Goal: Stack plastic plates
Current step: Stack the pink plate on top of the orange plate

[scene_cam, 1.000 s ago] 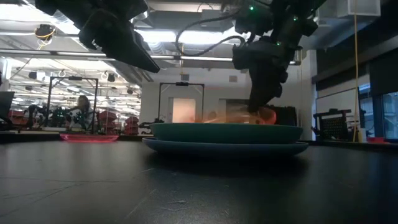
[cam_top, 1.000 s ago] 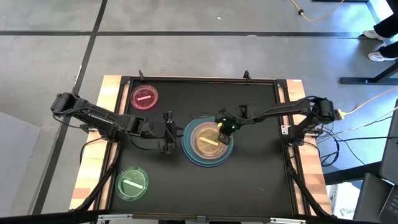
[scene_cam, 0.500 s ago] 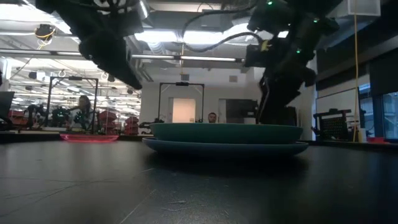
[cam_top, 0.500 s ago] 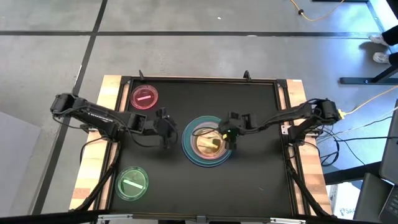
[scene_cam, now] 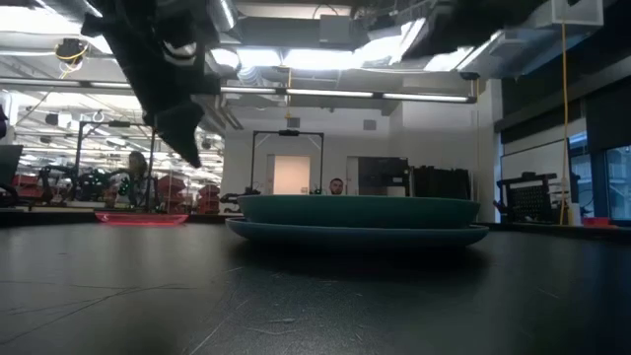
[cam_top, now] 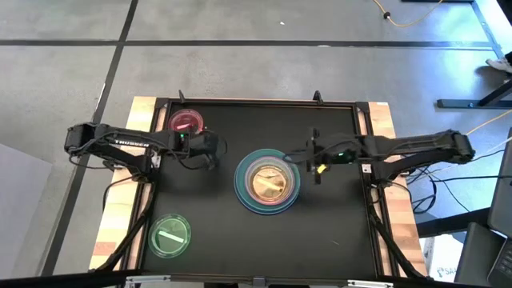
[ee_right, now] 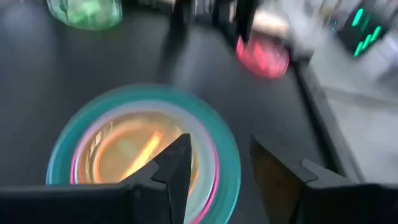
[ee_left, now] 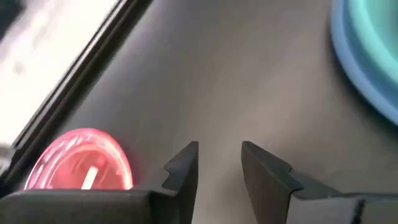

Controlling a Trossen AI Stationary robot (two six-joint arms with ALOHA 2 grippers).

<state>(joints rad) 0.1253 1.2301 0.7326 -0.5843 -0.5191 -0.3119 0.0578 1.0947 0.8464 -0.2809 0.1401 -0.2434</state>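
Observation:
A stack of plastic plates (cam_top: 268,182) stands mid-table: a large blue-grey plate at the bottom, then a dark green one, a pink one and a translucent orange dish (ee_right: 134,152) on top. A translucent pink dish (cam_top: 186,122) rests flat at the far left, and a green dish (cam_top: 170,234) at the near left. My left gripper (ee_left: 219,165) is open above the bare table between the stack and the pink dish (ee_left: 81,168). My right gripper (ee_right: 217,162) is open too, just right of the stack (ee_right: 143,149), with nothing between its fingers.
The black table top has a raised frame (cam_top: 256,102) and wooden side strips (cam_top: 136,120). Bare table lies to the right of and in front of the stack. A person's feet (cam_top: 500,64) show on the floor far to the right, off the table.
My right gripper has opened and let go of the orange dish, which now lies on top of the stack. It has then drawn back toward the table's right edge, clear of the stack. My left gripper has moved toward the far edge and the pink dish.

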